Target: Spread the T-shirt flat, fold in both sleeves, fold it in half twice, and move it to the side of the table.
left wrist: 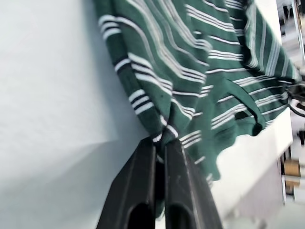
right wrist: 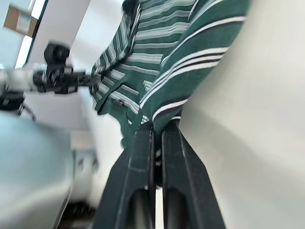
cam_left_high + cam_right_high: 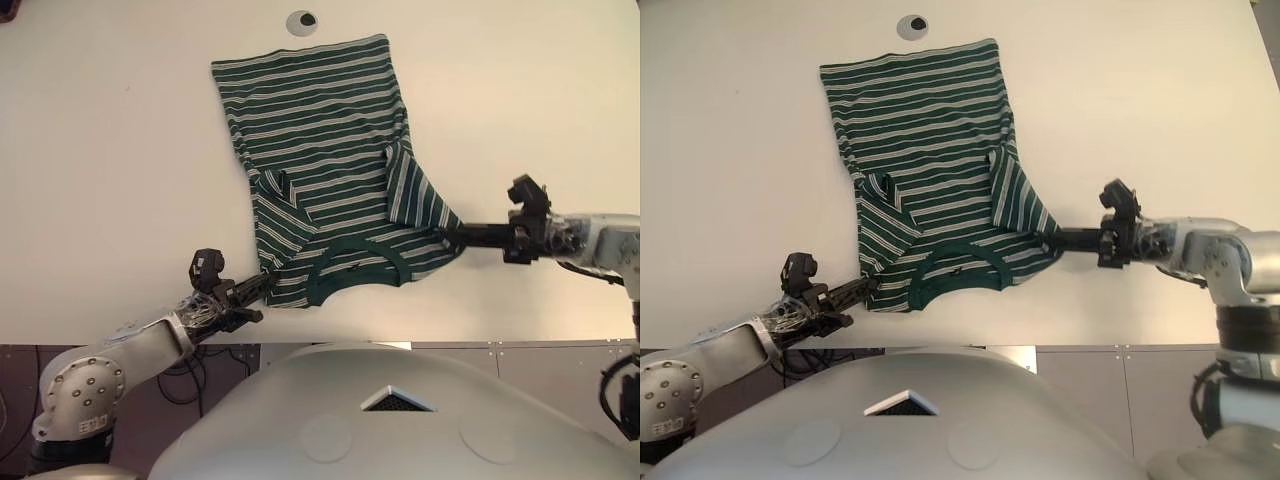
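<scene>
– White table point(image 3: 100, 150) fills the upper part of the view, with a round grommet point(image 3: 301, 22) near its 12 o'clock edge. Where is the shirt?

– The green T-shirt point(image 3: 320, 130) with white stripes lies around the middle of the table. Its hem points to 12 o'clock and its collar point(image 3: 358, 268) to 6 o'clock, close to the near edge.

– And the sleeves?

– Both are turned in over the body. The left sleeve point(image 3: 272, 190) sits on the 9 o'clock side and the right sleeve point(image 3: 408, 188) on the 3 o'clock side.

– What is the left tool doing?

– The left tool point(image 3: 262, 284) is at the shirt's 7 o'clock corner, pinching the shoulder cloth. From the wrist, striped fabric bunches between its two dark fingers point(image 1: 138, 181), which are pressed together.

– The right one?

– The right tool point(image 3: 452, 237) is at the 4 o'clock corner, pinching the other shoulder. Its fingers point(image 2: 138, 162) are closed tight on the cloth, and the fabric draws into folds toward the grip. The two tools are well apart, with the collar between them.
</scene>
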Robot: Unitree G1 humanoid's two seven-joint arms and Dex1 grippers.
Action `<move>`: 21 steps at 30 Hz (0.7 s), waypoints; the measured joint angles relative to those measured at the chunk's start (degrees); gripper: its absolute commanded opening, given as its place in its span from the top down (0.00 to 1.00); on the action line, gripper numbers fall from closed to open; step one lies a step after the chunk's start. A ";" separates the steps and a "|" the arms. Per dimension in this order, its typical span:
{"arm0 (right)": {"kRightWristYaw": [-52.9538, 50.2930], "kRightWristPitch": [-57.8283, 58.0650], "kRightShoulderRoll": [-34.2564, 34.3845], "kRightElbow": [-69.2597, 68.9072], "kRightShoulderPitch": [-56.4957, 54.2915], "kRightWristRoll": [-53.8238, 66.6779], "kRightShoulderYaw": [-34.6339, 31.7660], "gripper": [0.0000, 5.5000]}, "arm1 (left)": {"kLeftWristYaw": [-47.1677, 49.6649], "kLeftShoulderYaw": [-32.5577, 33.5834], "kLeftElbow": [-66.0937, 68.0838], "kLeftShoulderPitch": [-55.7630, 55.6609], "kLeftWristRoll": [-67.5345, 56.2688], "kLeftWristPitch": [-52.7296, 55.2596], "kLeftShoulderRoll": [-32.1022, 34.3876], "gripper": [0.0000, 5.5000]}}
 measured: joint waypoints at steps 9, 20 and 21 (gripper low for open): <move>1.35 4.60 -3.99 -11.52 9.49 10.42 -9.34 1.00 | -12.72 6.15 -5.36 5.70 -2.55 -0.11 6.92 1.00; -25.59 10.91 16.58 15.93 -29.80 9.88 -9.19 1.00 | -2.16 -7.88 20.93 -40.78 -2.22 1.83 6.22 1.00; -28.00 9.28 18.38 18.94 -33.10 7.36 -8.32 1.00 | -3.21 -9.90 24.74 -45.03 0.85 2.01 5.19 1.00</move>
